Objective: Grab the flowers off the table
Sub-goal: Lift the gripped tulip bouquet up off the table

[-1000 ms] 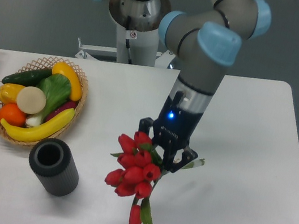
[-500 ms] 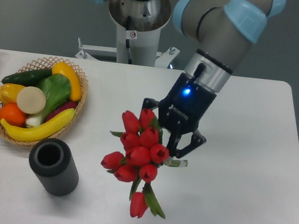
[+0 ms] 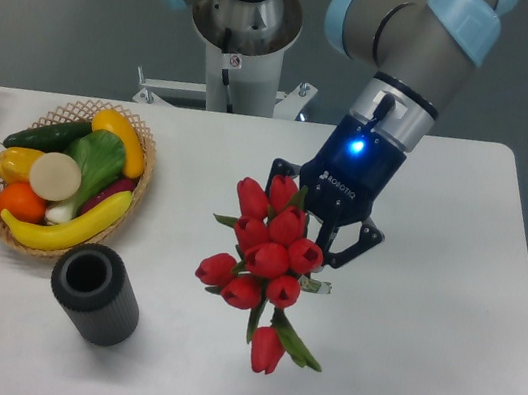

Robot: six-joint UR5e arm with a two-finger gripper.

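Gripper (image 3: 321,248) is clamped on the flowers (image 3: 266,259), whose heads hang below and left of it. Lifting straight and slow should stop them swinging against the table (image 3: 427,316).

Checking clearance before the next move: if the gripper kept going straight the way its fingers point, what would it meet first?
The gripper, shut on the flowers, points down and toward the camera. Bare table looks like the first contact; depth is uncertain from one view.
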